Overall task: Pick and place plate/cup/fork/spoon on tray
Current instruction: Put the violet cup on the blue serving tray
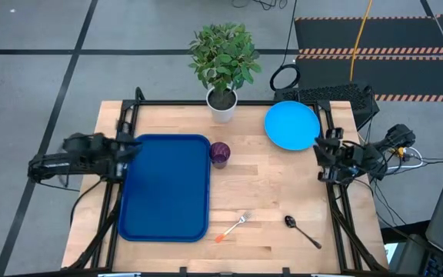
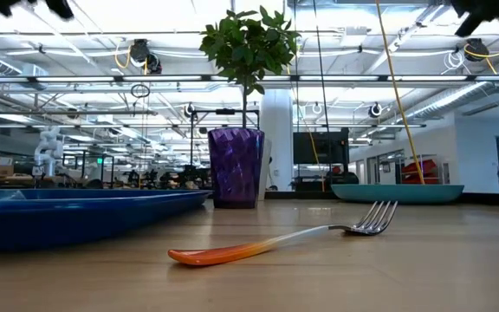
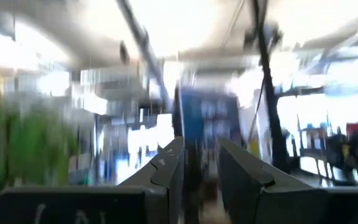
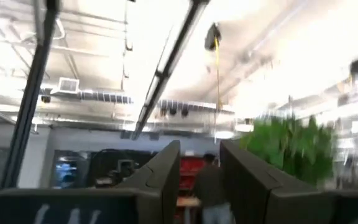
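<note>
Tray [image 2: 76, 212] cut off; spoon [image 1: 302, 231] out of frame.

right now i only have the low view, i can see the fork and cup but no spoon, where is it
Observer: The spoon lies on the table's front right part, to the right of the fork, apart from it.
Operator: anything on the tray yet
Observer: No, the tray holds none of the four items; the cup stands just off its right rim.
Operator: and the plate
Observer: The plate sits at the back right, close to the right gripper.
Operator: left arm?
Observer: The left gripper waits over the tray's back left corner, holding nothing.
</note>
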Tool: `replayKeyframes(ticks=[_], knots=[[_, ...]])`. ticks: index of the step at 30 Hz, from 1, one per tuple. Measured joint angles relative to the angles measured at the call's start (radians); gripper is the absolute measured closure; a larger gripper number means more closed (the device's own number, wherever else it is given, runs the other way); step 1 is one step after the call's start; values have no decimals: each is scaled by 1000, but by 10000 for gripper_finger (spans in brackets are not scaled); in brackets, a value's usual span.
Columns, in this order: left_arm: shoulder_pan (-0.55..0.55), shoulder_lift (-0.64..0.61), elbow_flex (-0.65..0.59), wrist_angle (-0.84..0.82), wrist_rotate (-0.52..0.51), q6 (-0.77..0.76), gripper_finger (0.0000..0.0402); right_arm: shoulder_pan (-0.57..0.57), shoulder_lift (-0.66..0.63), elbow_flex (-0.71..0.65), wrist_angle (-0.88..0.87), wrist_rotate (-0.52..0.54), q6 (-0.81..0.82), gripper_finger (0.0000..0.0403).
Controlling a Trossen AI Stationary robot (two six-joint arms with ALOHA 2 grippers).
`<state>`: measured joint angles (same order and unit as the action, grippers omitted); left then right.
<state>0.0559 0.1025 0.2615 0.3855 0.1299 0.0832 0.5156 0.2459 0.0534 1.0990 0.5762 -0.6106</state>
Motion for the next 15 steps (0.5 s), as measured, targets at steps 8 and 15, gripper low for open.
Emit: replayKeyframes(ticks=[8, 15], knots=[[0, 175, 108, -42, -516, -20, 305, -6, 64, 199, -328, 79, 8, 298], [-8, 544, 293, -270, -770, -78, 305, -9, 286, 402, -551, 399, 72, 297]])
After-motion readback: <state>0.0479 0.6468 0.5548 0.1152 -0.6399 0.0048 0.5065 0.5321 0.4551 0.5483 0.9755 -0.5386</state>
